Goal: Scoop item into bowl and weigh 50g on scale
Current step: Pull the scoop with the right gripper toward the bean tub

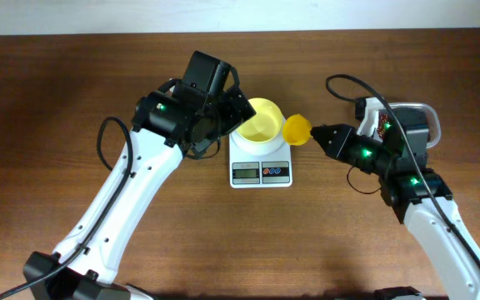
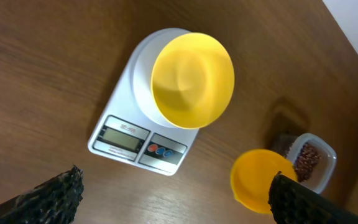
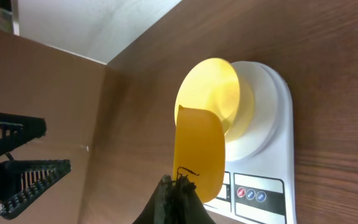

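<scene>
A brown wooden table has a small white scale sitting in the middle of it. The scale has a grey screen on its front, and little red and blue buttons next to the screen. A round, pale yellow bowl sits on top of the scale, on the back part, away from the screen. The left claw hangs over the table just to the left of the bowl, and its two dark fingers are spread far apart with nothing between them. The right claw comes in from the other side, and its fingers are pressed tight together on the handle of a bright yellow scoop. The scoop is up in the air right beside the right edge of the bowl, and I cannot tell if it touches the bowl. From the right wrist view the scoop looks tipped on its side, with the bowl and the scale just behind it. The small dark red beans are in a clear box on the table, off to the right of the scale and near the right arm, and from above the arm hides most of that box
</scene>
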